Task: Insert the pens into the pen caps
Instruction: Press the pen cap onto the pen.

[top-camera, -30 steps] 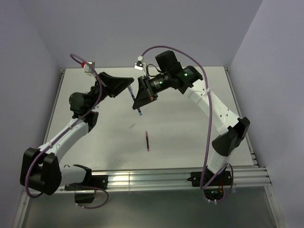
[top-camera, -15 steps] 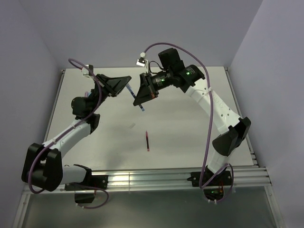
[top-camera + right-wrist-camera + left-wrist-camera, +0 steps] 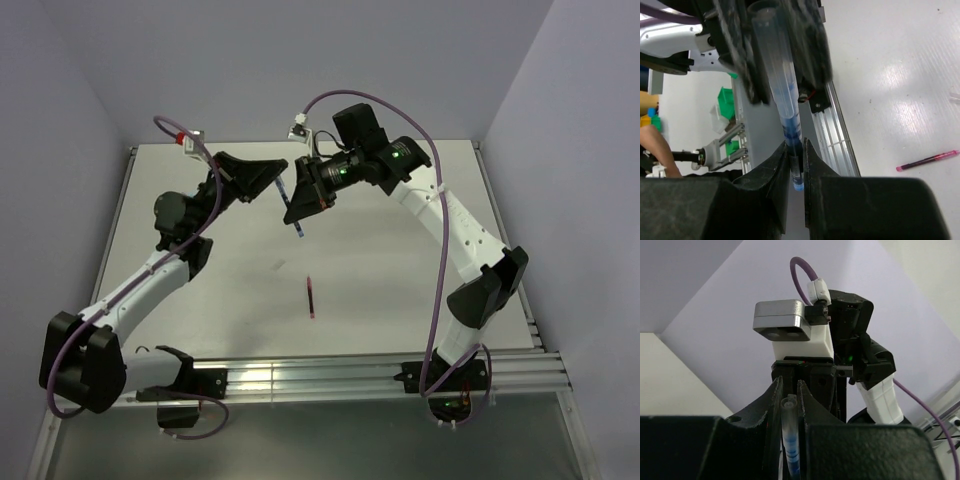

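Pen (image 3: 782,95), seemingly clamped, left tool (image 3: 789,386), right tool (image 3: 796,150)

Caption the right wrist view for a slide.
Left gripper and right gripper hold a translucent blue plastic pen above the white table, where a thin pink pen lies.

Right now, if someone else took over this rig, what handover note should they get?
Grippers: the left gripper is shut on the clear upper part of the blue pen. The right gripper is shut on the same pen's blue lower end, so the pen is held in the air between the arms.
Elsewhere: the red pen lies on the table, nearer the bases, and neither arm is on it.
Done: I cannot tell whether the blue pen's cap is seated.
Left: finish the blue pen, set it down, then deal with the red pen.
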Robot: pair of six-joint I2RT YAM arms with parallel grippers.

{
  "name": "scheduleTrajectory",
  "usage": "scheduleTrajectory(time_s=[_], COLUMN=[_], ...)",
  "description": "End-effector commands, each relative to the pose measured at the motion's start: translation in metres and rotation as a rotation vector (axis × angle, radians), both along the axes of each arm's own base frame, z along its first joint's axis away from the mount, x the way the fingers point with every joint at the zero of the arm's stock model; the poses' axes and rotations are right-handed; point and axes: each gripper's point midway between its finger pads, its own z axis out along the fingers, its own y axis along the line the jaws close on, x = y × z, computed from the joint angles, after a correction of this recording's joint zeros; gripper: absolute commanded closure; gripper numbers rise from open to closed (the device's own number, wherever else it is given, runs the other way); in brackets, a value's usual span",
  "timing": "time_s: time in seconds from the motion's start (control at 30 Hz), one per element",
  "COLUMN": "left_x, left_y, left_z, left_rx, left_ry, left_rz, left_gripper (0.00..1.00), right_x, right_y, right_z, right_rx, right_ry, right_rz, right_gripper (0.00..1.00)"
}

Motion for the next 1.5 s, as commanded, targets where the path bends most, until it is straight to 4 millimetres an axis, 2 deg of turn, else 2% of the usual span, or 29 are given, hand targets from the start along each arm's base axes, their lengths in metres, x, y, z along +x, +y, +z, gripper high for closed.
scheduleTrajectory(time_s=[0.0,0.07,0.17,0.33,0.37,0.5,0.8,0.97,1.23,1.47], left_x=[-0.129,-0.128,-0.132,-0.140,-0.138,-0.117,-0.097,-0.092,-0.091,-0.088], left_y=[-0.057,-0.061,-0.064,-0.058,-0.055,-0.040,-0.023,-0.020,-0.015,-0.013], left_z=[-0.089,-0.100,-0.102,-0.084,-0.081,-0.061,-0.030,-0.018,-0.010,-0.001], left_rx=[0.392,0.436,0.463,0.413,0.407,0.375,0.325,0.302,0.268,0.252], left_ry=[-0.038,0.010,-0.021,-0.090,-0.099,-0.126,-0.170,-0.179,-0.186,-0.197], left_rz=[-0.629,-0.640,-0.655,-0.664,-0.657,-0.574,-0.475,-0.457,-0.447,-0.442], left_gripper=[1.00,1.00,1.00,1.00,1.00,1.00,1.00,1.00,1.00,1.00], right_x=[0.094,0.097,0.103,0.101,0.100,0.091,0.072,0.060,0.056,0.056], right_y=[0.008,0.008,0.005,0.000,0.001,-0.005,-0.009,-0.007,-0.006,-0.006], right_z=[0.119,0.119,0.117,0.110,0.103,0.102,0.085,0.079,0.069,0.067], right_rx=[0.301,0.291,0.261,0.239,0.230,0.234,0.240,0.253,0.244,0.241], right_ry=[-0.576,-0.586,-0.625,-0.639,-0.625,-0.608,-0.541,-0.508,-0.487,-0.483], right_rz=[-0.257,-0.268,-0.292,-0.285,-0.276,-0.265,-0.194,-0.135,-0.114,-0.114], right_gripper=[1.00,1.00,1.00,1.00,1.00,1.00,1.00,1.00,1.00,1.00])
